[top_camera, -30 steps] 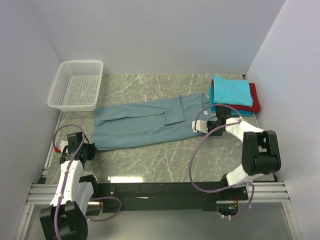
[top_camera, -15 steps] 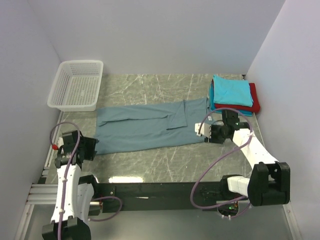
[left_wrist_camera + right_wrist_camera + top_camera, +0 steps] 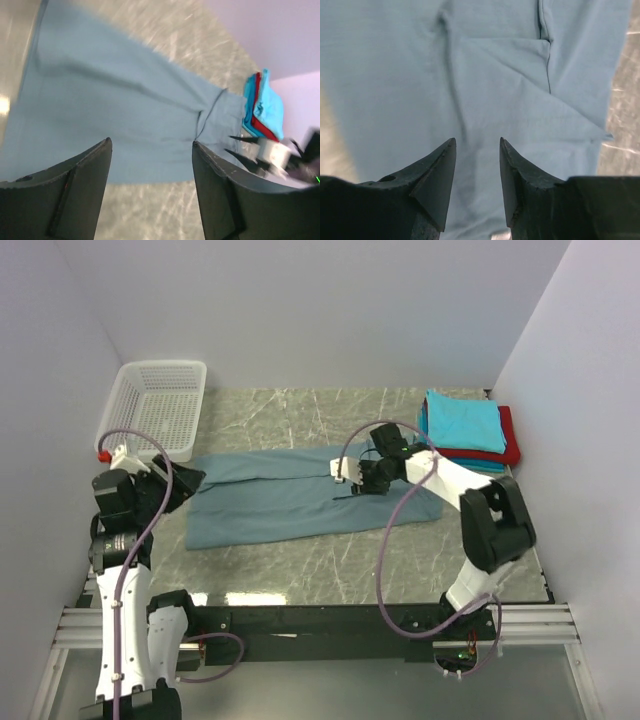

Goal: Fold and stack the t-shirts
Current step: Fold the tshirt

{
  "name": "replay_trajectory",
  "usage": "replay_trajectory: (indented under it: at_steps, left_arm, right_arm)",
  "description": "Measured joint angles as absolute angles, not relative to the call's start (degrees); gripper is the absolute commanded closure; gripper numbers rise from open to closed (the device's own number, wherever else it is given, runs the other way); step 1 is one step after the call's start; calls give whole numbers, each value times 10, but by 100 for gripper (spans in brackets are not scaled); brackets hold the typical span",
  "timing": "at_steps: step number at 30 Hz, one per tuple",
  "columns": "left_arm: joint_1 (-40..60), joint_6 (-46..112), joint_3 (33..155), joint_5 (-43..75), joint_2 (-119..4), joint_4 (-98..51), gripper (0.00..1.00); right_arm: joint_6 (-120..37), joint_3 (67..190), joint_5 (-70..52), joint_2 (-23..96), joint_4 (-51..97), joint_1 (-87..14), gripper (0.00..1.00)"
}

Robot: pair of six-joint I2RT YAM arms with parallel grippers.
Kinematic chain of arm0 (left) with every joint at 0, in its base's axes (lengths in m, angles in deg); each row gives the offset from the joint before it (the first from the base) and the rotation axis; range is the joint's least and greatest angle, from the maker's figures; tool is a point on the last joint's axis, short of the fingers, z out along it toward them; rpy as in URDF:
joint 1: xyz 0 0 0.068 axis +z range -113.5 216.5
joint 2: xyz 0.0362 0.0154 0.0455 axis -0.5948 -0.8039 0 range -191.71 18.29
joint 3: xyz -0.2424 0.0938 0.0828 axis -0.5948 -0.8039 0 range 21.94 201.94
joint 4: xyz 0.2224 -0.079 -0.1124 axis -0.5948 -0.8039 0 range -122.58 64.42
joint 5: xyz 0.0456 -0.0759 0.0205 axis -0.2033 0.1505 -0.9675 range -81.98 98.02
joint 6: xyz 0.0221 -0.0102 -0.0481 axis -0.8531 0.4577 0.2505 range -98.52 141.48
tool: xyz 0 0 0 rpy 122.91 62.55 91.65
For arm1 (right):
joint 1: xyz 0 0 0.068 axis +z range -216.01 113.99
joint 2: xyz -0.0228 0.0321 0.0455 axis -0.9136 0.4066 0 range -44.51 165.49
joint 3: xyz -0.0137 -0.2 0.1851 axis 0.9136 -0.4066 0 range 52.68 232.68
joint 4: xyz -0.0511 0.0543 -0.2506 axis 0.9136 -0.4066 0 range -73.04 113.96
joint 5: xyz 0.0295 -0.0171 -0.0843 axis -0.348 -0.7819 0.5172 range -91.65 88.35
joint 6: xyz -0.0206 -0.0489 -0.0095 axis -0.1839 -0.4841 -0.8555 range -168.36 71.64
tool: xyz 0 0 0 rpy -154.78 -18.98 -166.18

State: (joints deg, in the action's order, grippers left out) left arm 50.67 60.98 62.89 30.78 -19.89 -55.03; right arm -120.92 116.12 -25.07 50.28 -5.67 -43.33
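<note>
grey-blue t-shirt (image 3: pixel 270 505): you have it lying flat on the table (image 3: pixel 330 560), in the middle, folded into a long band.
long axis: it runs left to right; the left end lies near the basket, the right end near the stack.
facing: a folded flap with a seam sits toward the right end; you cannot tell from these views which end holds the neck.
stack (image 3: pixel 470 435): far right corner, with the turquoise shirt (image 3: pixel 462 420) on top, the red shirt (image 3: pixel 511 435) under it and a teal shirt (image 3: pixel 482 465) edge at the bottom.
basket (image 3: pixel 155 410): white mesh, far left corner, upright; you see only its own mesh floor.
left gripper (image 3: pixel 151 145): your fingers stand wide apart with nothing between them, above the shirt's left end.
right gripper (image 3: pixel 477 141): your fingers are slightly parted, tips pointing down over the cloth right of the shirt's middle, with no fold pinched between them.
</note>
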Motion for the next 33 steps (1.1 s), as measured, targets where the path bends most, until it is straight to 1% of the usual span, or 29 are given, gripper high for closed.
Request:
replay_trajectory:
  at_steps: [3,6,10,17,20,21,23,26,27,29,30,33]
  left_arm:
    - [507,554,656,329,-201,-515,28]
    - [506,527,642,345,-198,-489,26]
    - [506,511,604,353,-206,-481,25]
    - [506,505,598,352,-210,-472,24]
    - [506,505,596,352,-199,-470,25]
    - [506,505,596,351,-196,-468,24]
    - [506,505,596,351,-193,-464,24]
    - [506,506,596,351,-193,-462,25]
    - [506,506,596,351,-193,-461,25]
    - [506,506,595,351,-193,-461,25]
    - [506,506,595,351,-193,-460,25]
    - [506,506,595,351,-193,-460,24]
  right_arm:
    - [-1198,1182,-219,551,-47,-421,53]
    - [-1192,1183,-195,562,-48,-413,53]
    - [-1184,1183,-176,563,-46,-397,53]
    - [-1172,1197,-145,600,-43,-381,56]
    - [-1169,1203,-134,613,-41,-381,62]
    - [-1168,1203,-131,613,-42,-380,66]
    - [-1168,1203,-124,613,-41,-380,71]
    - [-1168,1203,-113,613,-42,-380,80]
    - [-1168,1204,-109,613,-42,-380,85]
    - [-1169,1206,-102,613,-43,-380,89]
    - [-1169,1207,-100,613,-43,-380,93]
    - [-1170,1213,-93,613,-44,-379,97]
